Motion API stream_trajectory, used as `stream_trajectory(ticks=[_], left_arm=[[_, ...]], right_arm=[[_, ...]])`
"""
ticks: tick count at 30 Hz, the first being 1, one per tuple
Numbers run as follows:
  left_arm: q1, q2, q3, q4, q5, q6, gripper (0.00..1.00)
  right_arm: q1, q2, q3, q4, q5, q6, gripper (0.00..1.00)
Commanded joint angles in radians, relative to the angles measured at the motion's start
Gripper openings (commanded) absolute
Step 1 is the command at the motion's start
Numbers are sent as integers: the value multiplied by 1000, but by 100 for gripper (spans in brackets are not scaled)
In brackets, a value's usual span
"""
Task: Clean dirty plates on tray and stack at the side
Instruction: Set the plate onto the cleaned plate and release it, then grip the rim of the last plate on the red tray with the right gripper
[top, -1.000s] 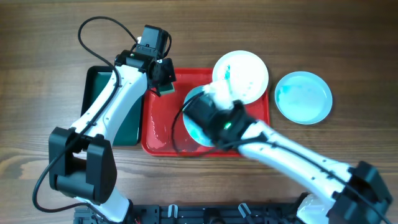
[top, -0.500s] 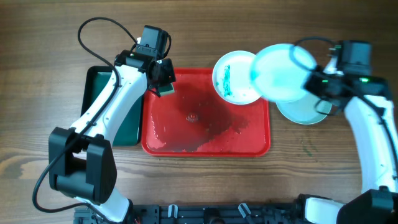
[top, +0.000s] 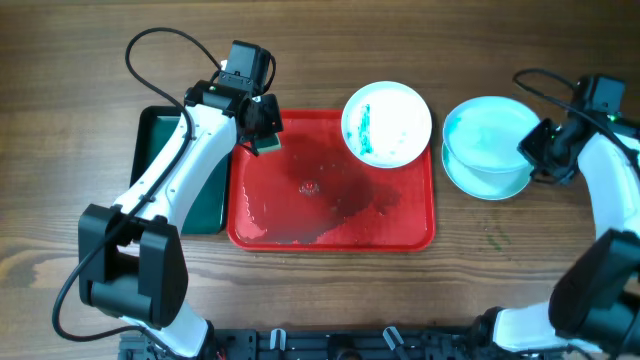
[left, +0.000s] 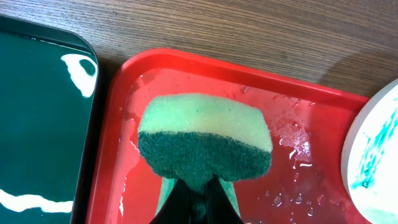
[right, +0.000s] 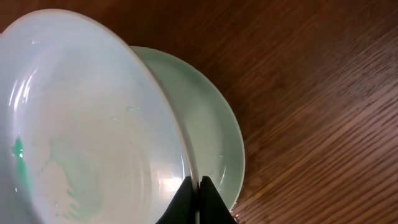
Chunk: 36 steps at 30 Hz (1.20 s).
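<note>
The red tray (top: 300, 215) lies mid-table, wet, with one white plate (top: 387, 123) smeared teal resting on its far right corner. My right gripper (top: 535, 150) is shut on the rim of a pale teal plate (top: 487, 132), holding it tilted just above another pale teal plate (top: 490, 183) on the table right of the tray. In the right wrist view the held plate (right: 81, 124) overlaps the lower plate (right: 211, 137) with my fingers (right: 198, 186) pinching its rim. My left gripper (top: 262, 130) is shut on a green sponge (left: 204, 140) over the tray's far left corner (left: 155, 62).
A dark green tray (top: 160, 170) with white streaks lies left of the red tray, also in the left wrist view (left: 37, 124). Water drops and a dark puddle (top: 330, 200) sit on the red tray floor. The wood table (top: 500, 260) surrounds everything.
My right arm carried the pale teal plate from the tray rightward and lowered it over the plate on the table. The left arm and sponge stayed still.
</note>
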Motion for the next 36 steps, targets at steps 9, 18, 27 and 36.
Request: stream_trajectory(ticks=[9,18,27,36], left_arm=[[3,-7,10,3,12,-10,4],[3,-7,10,3,12,-10,4],[3,-7,10,3,12,-10,4],[3,-7,10,3,12,-10,4]], right_arm=[[0,137,14,-26,28,-34,42],[117,39,130,-25,-218,-206,45],[351,120,129,268,-136,-275,49],[361,303,129,365,-218,-362,49]])
